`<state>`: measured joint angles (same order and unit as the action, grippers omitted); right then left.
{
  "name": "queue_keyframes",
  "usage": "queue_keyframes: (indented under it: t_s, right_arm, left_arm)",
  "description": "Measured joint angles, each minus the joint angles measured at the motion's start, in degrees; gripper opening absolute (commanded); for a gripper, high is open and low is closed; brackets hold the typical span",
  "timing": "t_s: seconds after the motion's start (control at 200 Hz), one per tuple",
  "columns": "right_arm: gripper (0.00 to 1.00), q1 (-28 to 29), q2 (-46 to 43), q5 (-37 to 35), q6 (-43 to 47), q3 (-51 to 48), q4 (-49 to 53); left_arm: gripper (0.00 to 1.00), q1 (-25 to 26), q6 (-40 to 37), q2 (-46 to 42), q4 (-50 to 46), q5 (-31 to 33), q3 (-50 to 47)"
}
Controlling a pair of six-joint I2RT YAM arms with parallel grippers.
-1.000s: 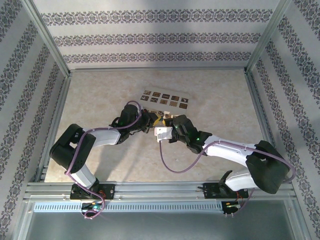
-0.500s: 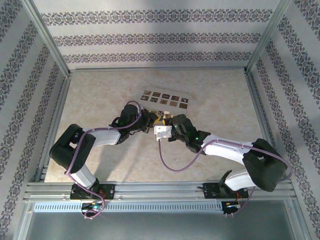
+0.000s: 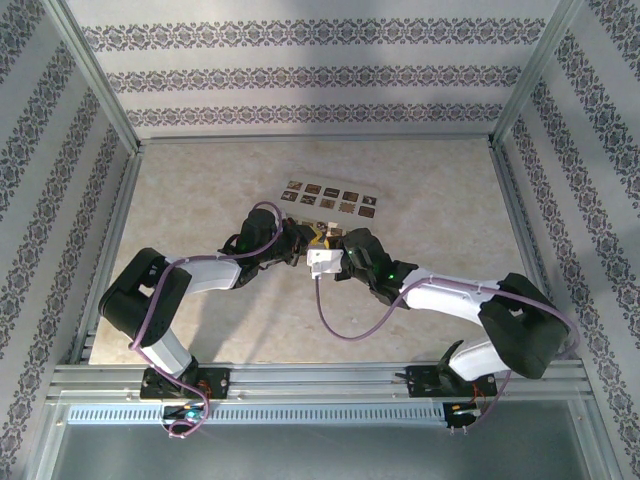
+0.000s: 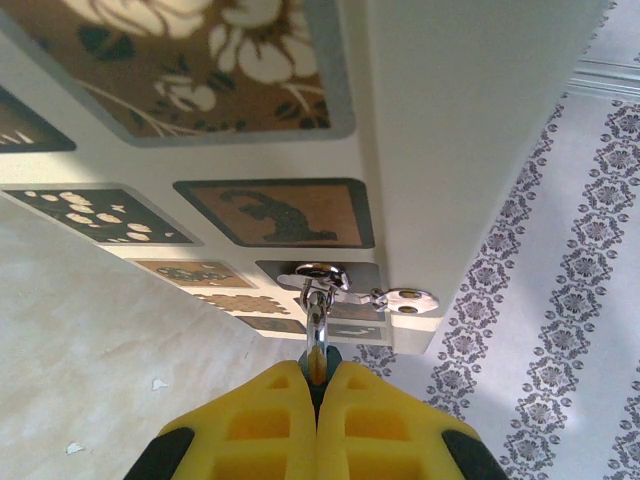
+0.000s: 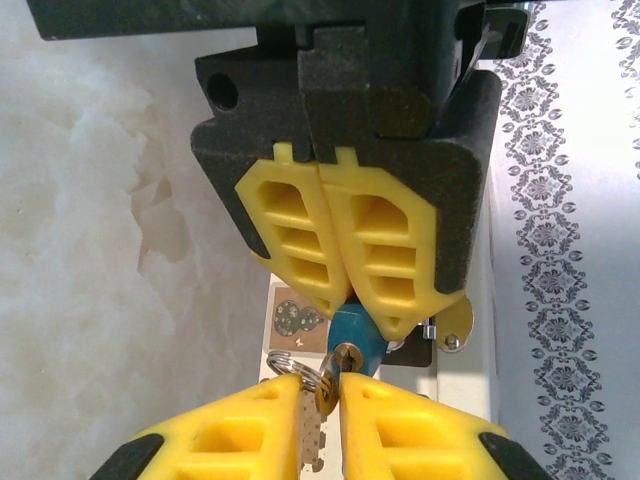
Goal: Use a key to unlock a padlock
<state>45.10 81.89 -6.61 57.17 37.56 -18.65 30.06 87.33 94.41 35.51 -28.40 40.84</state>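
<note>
Since a second earlier, the right arm's elbow is seen drawn toward the left of the top view. The right gripper (image 3: 330,246) is brought slightly up and left, closer to the left gripper (image 3: 308,243), while the left arm is found where it was. In the top view the two grippers are set tip to tip at the middle of the frame, above the table (image 3: 200,200) and just below the cream box (image 3: 330,198) with its dark patterned squares. The padlock is too small and too covered by the tips to be made out there. In the left wrist view the left gripper (image 4: 318,378) is seen at the bottom centre with its yellow fingers (image 4: 270,425) pressed together on the padlock (image 4: 317,340). A sliver of blue body is shown between them, and a silvery shackle is shown rising to a metal hasp (image 4: 405,297) on the edge of the cream box (image 4: 450,120), which is spread across the upper frame. In the right wrist view the left gripper (image 5: 362,312) is shown at the centre, clamped on the blue padlock (image 5: 352,335), with the keyhole end turned toward the camera. A brass key (image 5: 327,385) is set at that keyhole, with a key ring (image 5: 288,365) to its left. The right gripper (image 5: 322,400) is seen at the bottom edge, its fingers narrowly apart with the key between them. Whether they press on the key cannot be told.
</note>
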Motion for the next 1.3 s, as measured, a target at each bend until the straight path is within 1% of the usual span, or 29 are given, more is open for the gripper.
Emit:
queue_keyframes:
  t_s: [0.35, 0.495, 0.69, 0.994, 1.304]
  right_arm:
    - [0.07, 0.52, 1.31, -2.64, -1.42, -0.02, -3.08]
    - [0.00, 0.94, 1.70, -4.22, -2.62, -0.11, -4.17]
    - [0.00, 1.84, 1.86, -6.05, -5.11, -0.61, -5.57]
    - [0.00, 3.08, 1.86, -7.69, -14.84, -0.94, -6.58]
    - [0.00, 3.45, 1.81, -7.89, -29.97, -3.41, -10.03]
  left_arm:
    - [0.00, 0.00, 0.87, 0.00, 0.98, 1.33, 0.00]
    - [0.00, 0.00, 1.68, 0.02, 1.46, 1.97, 0.00]
    - [0.00, 0.00, 1.95, 0.02, 2.51, 2.12, -0.44]
    - [0.00, 0.00, 2.38, 0.04, 3.13, 2.10, -0.50]
    - [0.00, 0.24, 3.04, 0.83, 3.96, 1.42, -0.87]
